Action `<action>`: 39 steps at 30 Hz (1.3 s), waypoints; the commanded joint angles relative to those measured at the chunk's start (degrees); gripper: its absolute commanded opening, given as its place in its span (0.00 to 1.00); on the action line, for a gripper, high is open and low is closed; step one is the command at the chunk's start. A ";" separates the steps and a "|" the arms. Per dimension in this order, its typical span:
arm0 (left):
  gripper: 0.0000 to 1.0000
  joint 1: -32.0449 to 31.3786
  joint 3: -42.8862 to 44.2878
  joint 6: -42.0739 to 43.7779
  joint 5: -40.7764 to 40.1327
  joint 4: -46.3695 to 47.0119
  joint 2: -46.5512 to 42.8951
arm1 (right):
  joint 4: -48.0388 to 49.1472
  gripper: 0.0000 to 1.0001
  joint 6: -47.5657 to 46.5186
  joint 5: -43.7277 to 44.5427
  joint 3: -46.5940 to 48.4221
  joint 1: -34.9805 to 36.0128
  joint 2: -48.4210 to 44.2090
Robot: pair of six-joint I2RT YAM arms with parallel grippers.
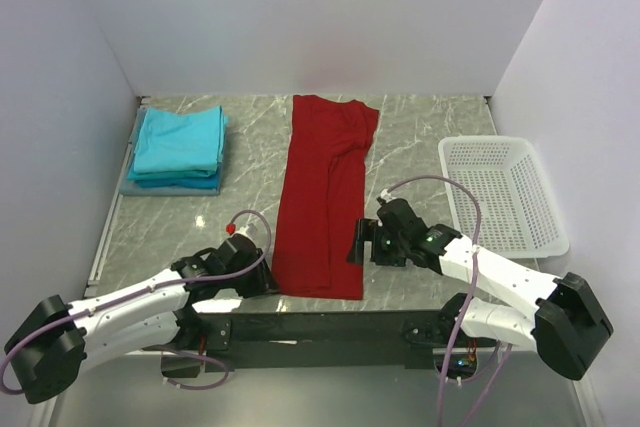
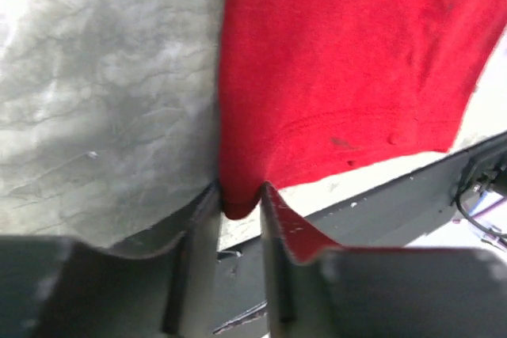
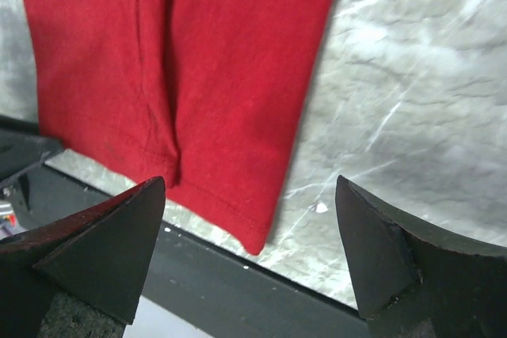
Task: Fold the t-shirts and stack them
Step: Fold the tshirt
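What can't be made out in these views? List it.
Top view: how many shirts the teal t-shirt stack holds; the layers are too small.
Top view: near-left corner of the red t-shirt, hidden under the left gripper.
Right wrist view: most of that shirt, cut off by the top edge.

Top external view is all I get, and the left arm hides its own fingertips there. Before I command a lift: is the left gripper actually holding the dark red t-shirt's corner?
Observer: Not yet. On the left wrist camera, the left gripper is still closing on the near left corner of the dark red t-shirt; the cloth bunches between its jaws.
Operator: And the right side?
Observer: Not gripping. The right gripper is wide open, and the shirt's near right corner lies between its jaws, unpinched.
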 commanded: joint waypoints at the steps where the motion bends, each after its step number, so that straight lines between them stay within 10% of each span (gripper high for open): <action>1: 0.31 -0.14 0.66 -0.39 -3.65 -1.40 1.81 | 0.86 0.93 1.74 -1.38 -0.55 2.02 -1.55; 9: 0.01 -0.14 -0.30 -1.97 -2.96 -0.53 0.76 | -1.78 0.86 7.27 -2.62 -5.99 7.12 -3.30; 39: 0.01 -0.14 -4.70 -2.76 1.09 5.45 -0.82 | 5.42 0.22 13.61 0.46 -9.86 12.22 1.17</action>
